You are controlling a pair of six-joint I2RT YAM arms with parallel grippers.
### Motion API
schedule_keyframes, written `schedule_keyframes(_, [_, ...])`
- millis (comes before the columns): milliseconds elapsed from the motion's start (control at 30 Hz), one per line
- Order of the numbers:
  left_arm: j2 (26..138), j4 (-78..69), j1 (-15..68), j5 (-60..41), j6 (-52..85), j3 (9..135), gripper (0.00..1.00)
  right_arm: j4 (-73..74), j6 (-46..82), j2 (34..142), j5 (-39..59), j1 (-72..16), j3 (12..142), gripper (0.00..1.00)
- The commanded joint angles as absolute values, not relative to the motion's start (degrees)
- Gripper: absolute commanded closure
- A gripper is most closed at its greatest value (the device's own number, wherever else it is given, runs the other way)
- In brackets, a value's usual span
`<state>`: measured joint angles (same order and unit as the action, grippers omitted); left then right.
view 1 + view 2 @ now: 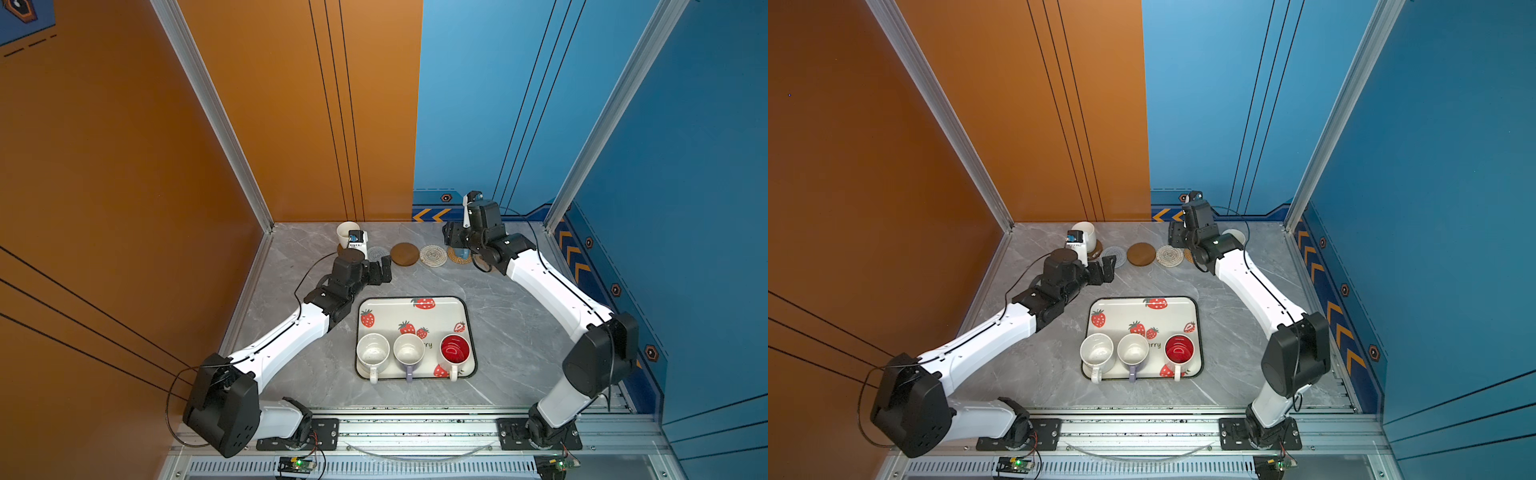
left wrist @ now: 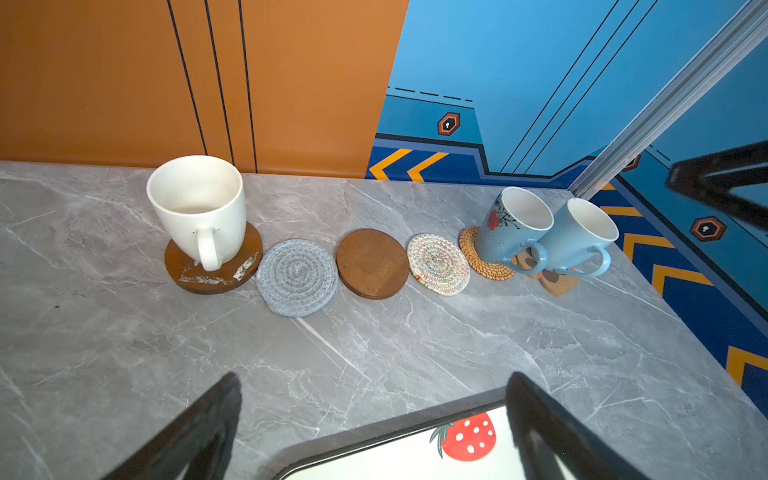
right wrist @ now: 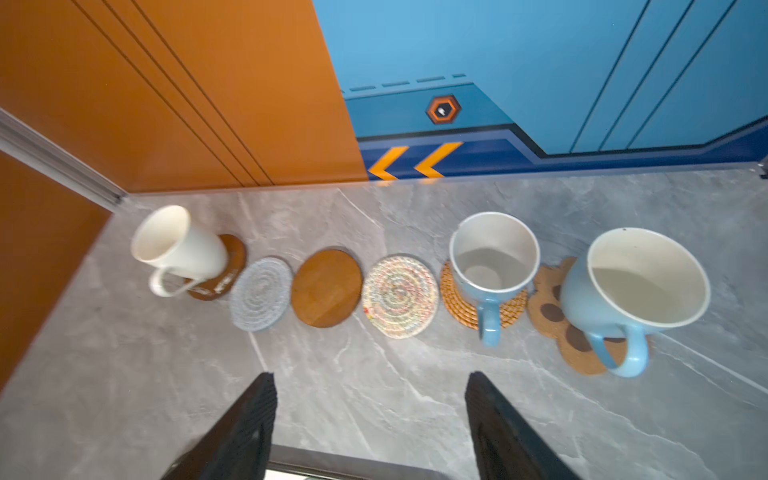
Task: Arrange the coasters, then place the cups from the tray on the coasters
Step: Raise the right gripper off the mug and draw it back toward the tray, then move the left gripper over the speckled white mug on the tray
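Left wrist view: six flat coasters (image 2: pixel 372 264) in a row at back wall; plain white mug (image 2: pixel 197 208), two light blue mugs (image 2: pixel 505 241) seated. Left end effector (image 2: pixel 374 380), right end effector (image 3: pixel 370 378) both spread, empty. Next, likely: speckled white mug (image 1: pixel 372 353) off strawberry-print tray (image 1: pixel 395 311) onto grey woven coaster (image 2: pixel 296 276).

White arm links (image 1: pixel 286 337), black joints (image 1: pixel 224 409)

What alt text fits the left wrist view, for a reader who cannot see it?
A row of six coasters on a grey table: a white mug stands on the end brown disc, two light blue mugs on the rattan coaster and paw-print coaster, three middle coasters bare. Nearer, the open left hand frames part of the strawberry tray.
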<state>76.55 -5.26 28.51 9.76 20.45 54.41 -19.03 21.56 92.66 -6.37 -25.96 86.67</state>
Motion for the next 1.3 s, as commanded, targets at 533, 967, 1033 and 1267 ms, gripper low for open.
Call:
schedule_keyframes(533, [76.51, 6.33, 29.82, 15.6, 21.76, 60.6, 0.02, 10.25, 37.92, 88.22, -1.58, -30.61, 65.11, 0.43])
schedule_keyframes(967, [75.25, 21.66, 33.97, 21.73, 15.71, 71.04, 0.02, 12.66, 39.65, 88.8, 2.48, -28.71, 62.93, 0.41])
schedule_keyframes(1033, [74.44, 23.99, 35.16, 21.92, 15.22, 71.53, 0.02, 12.65, 39.74, 88.75, 2.95, -28.51, 62.8, 0.42])
schedule_keyframes(1267, [70.9, 31.37, 38.61, 24.02, 18.98, 66.89, 0.07, 14.57, 40.46, 89.49, 5.03, -27.52, 61.84, 0.42])
